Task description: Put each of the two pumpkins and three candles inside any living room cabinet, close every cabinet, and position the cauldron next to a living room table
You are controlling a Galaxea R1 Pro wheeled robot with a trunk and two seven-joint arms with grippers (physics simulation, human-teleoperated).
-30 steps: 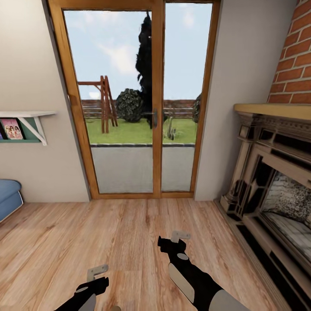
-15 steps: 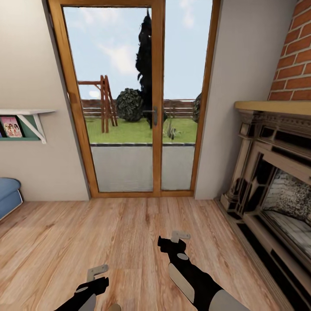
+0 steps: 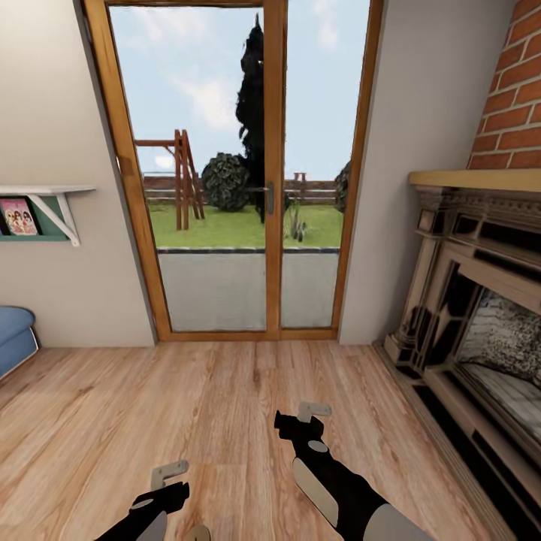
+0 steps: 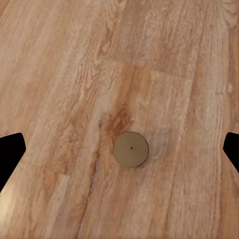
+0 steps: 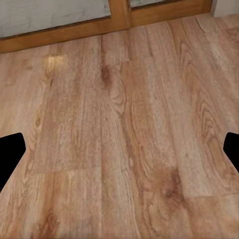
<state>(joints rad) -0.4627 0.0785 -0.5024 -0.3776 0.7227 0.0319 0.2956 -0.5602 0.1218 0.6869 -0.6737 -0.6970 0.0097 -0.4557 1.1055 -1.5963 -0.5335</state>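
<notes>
The wooden floor [image 3: 225,406] carries everything in view. At its far edge stands a glazed wooden door [image 3: 240,173], with a garden behind the glass. Along the floor's right edge stands a dark fireplace [image 3: 481,300] under a brick chimney breast [image 3: 515,98]. At the floor's left edge sit part of a blue seat [image 3: 13,342] and, above it, a wall shelf [image 3: 45,207].

The right gripper [image 3: 309,415] hangs above the floor near its middle, arm extended forward. The right wrist view shows both finger tips at opposite picture borders: the claw is spread wide and holds nothing.

The left gripper [image 3: 169,481] hangs low, toward the near edge of the floor. It is likewise spread wide and empty.

One candle [image 4: 131,149], a grey-beige cylinder seen end-on, stands upright on the floor. It lies below the left gripper, between the two finger lines, clear of both fingers.
</notes>
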